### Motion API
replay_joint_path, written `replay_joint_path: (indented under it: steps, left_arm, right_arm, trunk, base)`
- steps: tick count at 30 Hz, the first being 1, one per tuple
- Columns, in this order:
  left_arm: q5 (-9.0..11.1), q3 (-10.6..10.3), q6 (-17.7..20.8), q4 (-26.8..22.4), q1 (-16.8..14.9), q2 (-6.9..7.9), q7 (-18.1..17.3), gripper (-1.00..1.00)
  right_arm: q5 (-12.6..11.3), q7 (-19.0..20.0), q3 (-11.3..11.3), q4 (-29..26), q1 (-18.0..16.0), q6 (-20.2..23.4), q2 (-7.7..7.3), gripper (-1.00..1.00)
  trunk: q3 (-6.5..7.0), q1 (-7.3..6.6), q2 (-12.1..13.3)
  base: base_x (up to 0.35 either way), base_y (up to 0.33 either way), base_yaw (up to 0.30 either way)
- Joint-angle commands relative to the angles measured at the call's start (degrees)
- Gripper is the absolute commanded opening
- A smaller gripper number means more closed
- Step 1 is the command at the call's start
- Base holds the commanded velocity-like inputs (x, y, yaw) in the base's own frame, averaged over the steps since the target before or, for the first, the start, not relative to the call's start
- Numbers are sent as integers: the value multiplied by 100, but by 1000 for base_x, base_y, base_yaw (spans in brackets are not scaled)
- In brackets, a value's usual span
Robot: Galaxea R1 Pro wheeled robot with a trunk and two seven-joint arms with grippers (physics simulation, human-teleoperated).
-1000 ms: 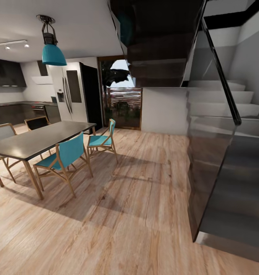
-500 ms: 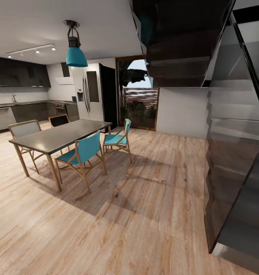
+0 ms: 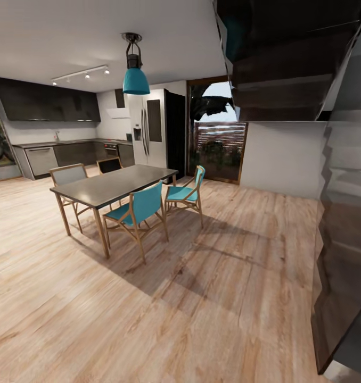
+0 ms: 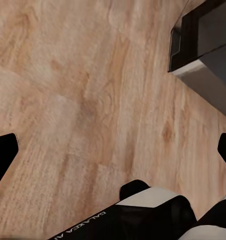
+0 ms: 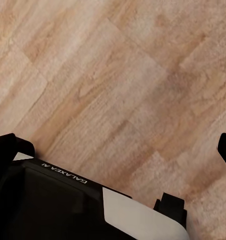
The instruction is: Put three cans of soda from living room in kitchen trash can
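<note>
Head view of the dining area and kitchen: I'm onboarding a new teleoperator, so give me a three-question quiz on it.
1. True or false: the teal pendant lamp hangs above the dark rectangular dining table.
2. How many teal-seated wooden chairs stand on the table's near side? A) one B) two C) four
3. Fill in: the grey steel fridge stands just left of the ____ that opens onto greenery.

Key: 1 true. 2 B; the second is at. 3 glass door.
</note>
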Motion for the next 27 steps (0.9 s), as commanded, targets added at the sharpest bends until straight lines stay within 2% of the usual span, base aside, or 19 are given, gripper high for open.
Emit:
replay_joint_path:
  steps: [1, 27]
  left_arm:
    - [0, 0, 0, 1, 0, 0, 0, 100]
    - [0, 0, 0, -5, 0, 0, -6, 100]
  right_arm:
    - [0, -1, 0, 0, 0, 0, 0, 100]
    - [0, -5, 0, 0, 0, -9, 0, 100]
  trunk:
    - [0, 0, 0]
    - [0, 0, 0]
  base:
    - [0, 0, 280]
    - [0, 0, 280]
